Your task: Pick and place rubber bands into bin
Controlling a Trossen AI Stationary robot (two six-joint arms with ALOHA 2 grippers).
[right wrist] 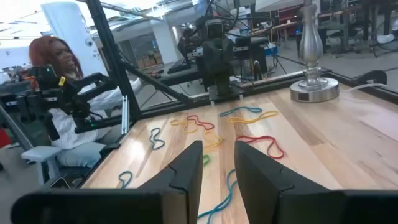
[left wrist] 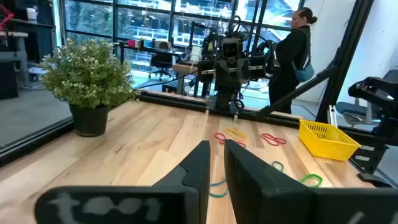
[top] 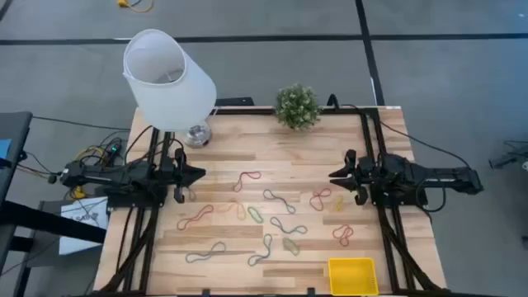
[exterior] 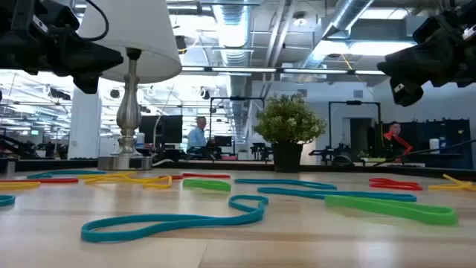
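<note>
Step in hand: judged from the layout, no band is gripped yet, so the job is choosing and reaching for a first one.
Left hand (top: 195,175): raised above the tabletop, far from the bin (top: 353,275), fingers close together with a thin slit between them, nothing held.
Right hand (top: 337,176): raised just beyond the red band (top: 320,197), fingers a little apart, empty.
Rubber bands (top: 279,200): all lying loose on the wood, spread from near the bin out toward the lamp (top: 171,80); none inside the bin.
Bin: yellow tray at the near edge on the right arm's side, apparently empty.
Doing it well: the right arm looks better placed; start with the red loops (top: 342,235) nearest the bin, come straight down over a single strand, pinch flat against the wood, lift clear before swinging over.
Risk: thin loops may slip or drag a neighbour.
Tabletop (top: 231,161): pale wooden planks with a dark frame; a small potted plant (top: 297,106) stands at the far edge from the bin.
Room: open office with glass walls; people sit beyond.
</note>
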